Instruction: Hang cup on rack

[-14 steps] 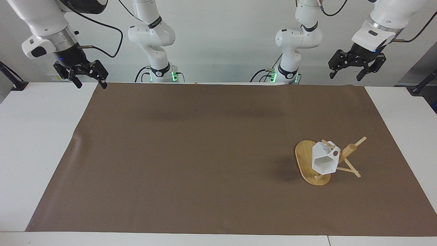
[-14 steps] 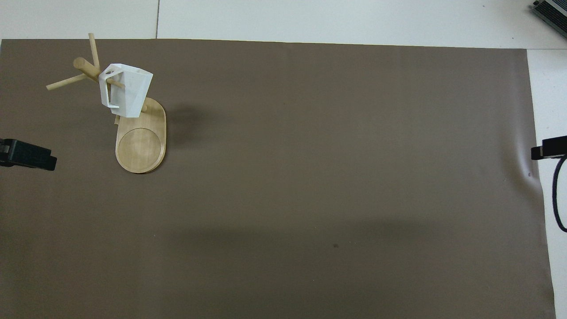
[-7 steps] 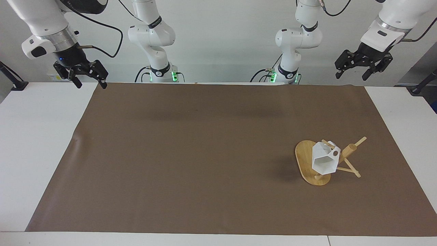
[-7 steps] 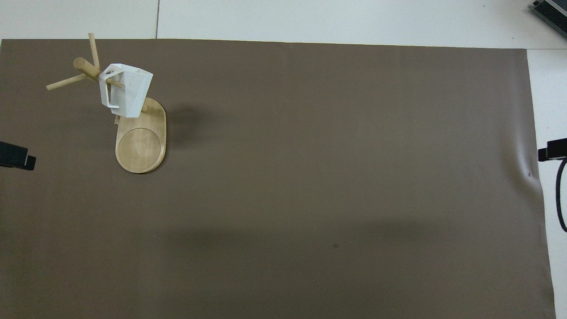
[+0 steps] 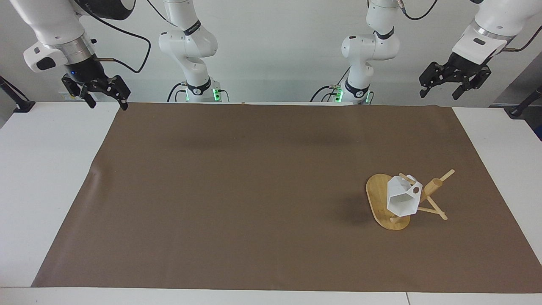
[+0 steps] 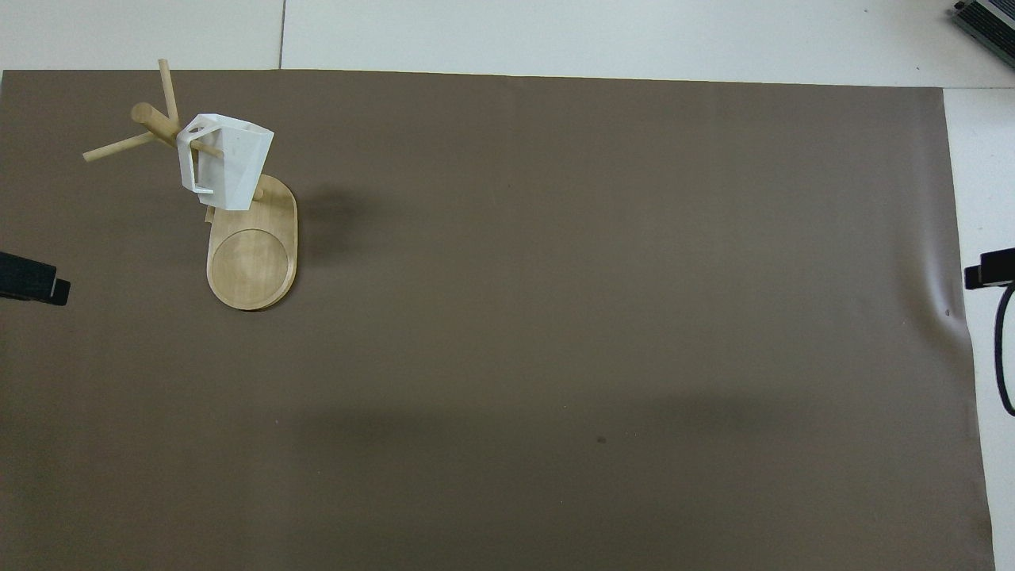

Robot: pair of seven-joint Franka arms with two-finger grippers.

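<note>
The white faceted cup (image 5: 401,199) hangs by its handle on a peg of the bamboo rack (image 5: 377,198), mouth tilted down over the oval base. The rack stands on the brown mat toward the left arm's end of the table. In the overhead view the cup (image 6: 226,162) hangs beside the post, above the rack base (image 6: 252,258). My left gripper (image 5: 440,94) is open and empty, raised high over the mat's corner by the left arm's end. My right gripper (image 5: 107,103) is open and empty, raised over the mat's corner at the right arm's end.
A brown mat (image 5: 237,190) covers most of the white table (image 5: 42,178). Only the grippers' tips show at the edges of the overhead view, the left gripper (image 6: 32,277) and the right gripper (image 6: 987,270).
The left gripper has drawn back toward the left arm's end of the table. The right gripper has shifted slightly outward. The cup and rack have not moved.
</note>
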